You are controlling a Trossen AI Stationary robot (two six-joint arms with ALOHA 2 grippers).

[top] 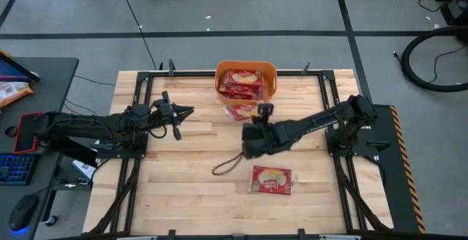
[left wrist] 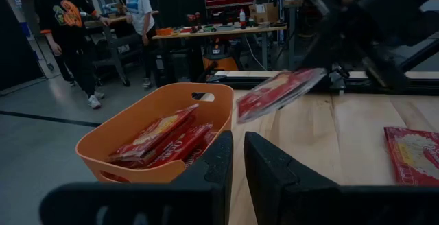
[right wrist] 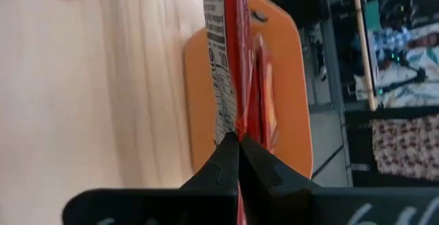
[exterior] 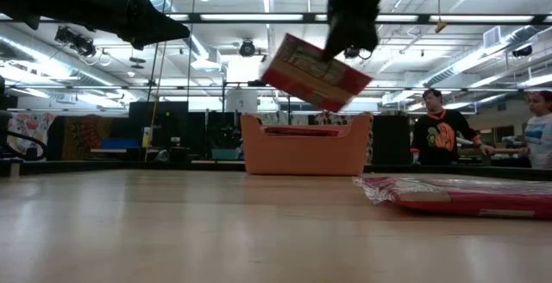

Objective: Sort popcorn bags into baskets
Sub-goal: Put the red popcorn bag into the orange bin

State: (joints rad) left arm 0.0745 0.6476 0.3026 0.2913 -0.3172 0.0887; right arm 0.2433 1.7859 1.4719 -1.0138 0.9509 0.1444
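Two dark arms, matte black thruout.
Left claw (top: pixel 178 113) & right claw (top: pixel 255 115) had flat black fingers (left wrist: pixel 271 177); black cable looped below right arm; small green LED lit atop right wrist.

Wood table (top: pixel 183 189): orange bin (top: pixel 271 81), 1 popcorn bag (top: pixel 272 180).

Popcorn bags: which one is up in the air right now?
The bag pinched in the right gripper, tilted above the table just short of the orange basket. The others lie inside the basket or flat on the table.
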